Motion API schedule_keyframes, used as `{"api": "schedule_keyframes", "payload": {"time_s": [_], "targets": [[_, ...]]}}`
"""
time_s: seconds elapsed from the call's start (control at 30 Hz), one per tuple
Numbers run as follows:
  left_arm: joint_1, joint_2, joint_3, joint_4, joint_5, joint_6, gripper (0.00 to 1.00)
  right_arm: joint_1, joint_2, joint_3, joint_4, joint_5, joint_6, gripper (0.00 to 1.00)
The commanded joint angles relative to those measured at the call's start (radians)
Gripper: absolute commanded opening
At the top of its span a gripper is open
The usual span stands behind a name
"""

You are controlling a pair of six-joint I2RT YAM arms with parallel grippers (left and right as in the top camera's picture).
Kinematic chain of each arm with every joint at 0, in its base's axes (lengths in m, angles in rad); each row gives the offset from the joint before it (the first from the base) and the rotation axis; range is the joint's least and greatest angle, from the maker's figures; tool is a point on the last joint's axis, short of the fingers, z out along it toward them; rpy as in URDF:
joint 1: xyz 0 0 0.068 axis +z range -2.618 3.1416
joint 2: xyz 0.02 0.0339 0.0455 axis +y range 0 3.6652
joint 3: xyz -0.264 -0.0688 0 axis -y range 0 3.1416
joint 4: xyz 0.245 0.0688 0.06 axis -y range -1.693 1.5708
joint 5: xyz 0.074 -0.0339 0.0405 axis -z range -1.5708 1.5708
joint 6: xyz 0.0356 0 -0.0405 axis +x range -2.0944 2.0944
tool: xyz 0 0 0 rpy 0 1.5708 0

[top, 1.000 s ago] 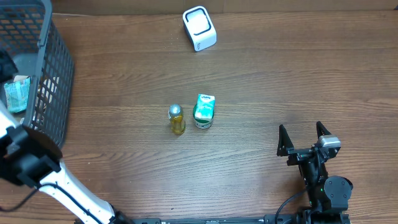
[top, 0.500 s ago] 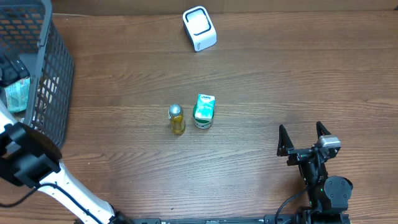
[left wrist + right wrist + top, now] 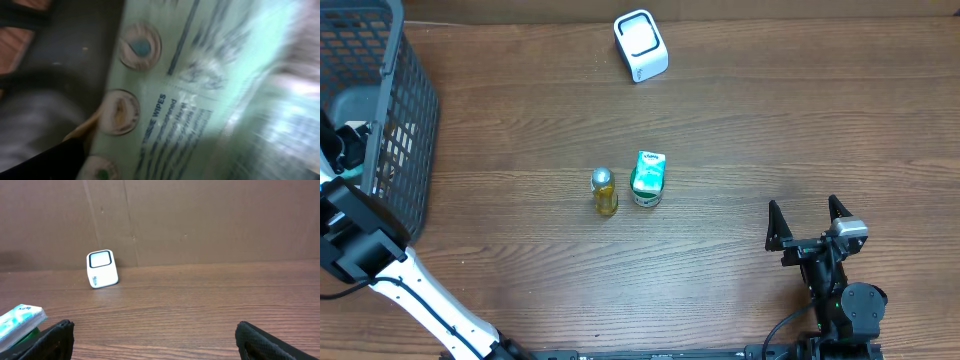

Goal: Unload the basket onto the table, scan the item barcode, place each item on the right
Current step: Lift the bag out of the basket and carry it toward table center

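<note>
Although the table looks the same as a second ago, the left arm does not. The left gripper is inside the basket, shifted from where it was. From overhead it now covers most of the wipes pack, which was in plain view a second ago.

- Left wrist view: the pack fills the frame, very close and blurred, with the word "WIPES" legible. The fingers do not show clearly, but the jaws are wide apart, not closed on the pack.
- Right gripper: parked near the front edge of the table, jaws spread wide, holding nothing. No change.
- Scanner: at the far edge of the table, well apart from both arms. No change.
- Bottle and carton: standing just beside each other mid-table, untouched.

Judgement: the pack sits in the basket, far from the scanner, and the open jaws have come down to it, so it is probably being picked up for its scan rather than dropped off after one. If so, that item is not finished. The pack, bottle and carton are then the items left to scan, and each must be carried across to the scanner.
</note>
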Motion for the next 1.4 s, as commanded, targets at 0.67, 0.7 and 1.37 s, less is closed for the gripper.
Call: {"api": "schedule_keyframes", "payload": {"time_s": [0.67, 0.7, 1.37], "targets": [[-0.005, -0.024, 0.419, -0.233, 0.112, -0.06, 0.04, -0.006, -0.008, -0.011, 0.003, 0.003, 0.0, 1.0], [-0.006, -0.046, 0.446, -0.236, 0.112, -0.071, 0.04, -0.006, -0.008, -0.011, 0.003, 0.003, 0.0, 1.0], [-0.201, -0.614, 0.575, -0.471, 0.174, -0.224, 0.04, -0.006, -0.008, -0.011, 0.003, 0.003, 0.0, 1.0]]}}
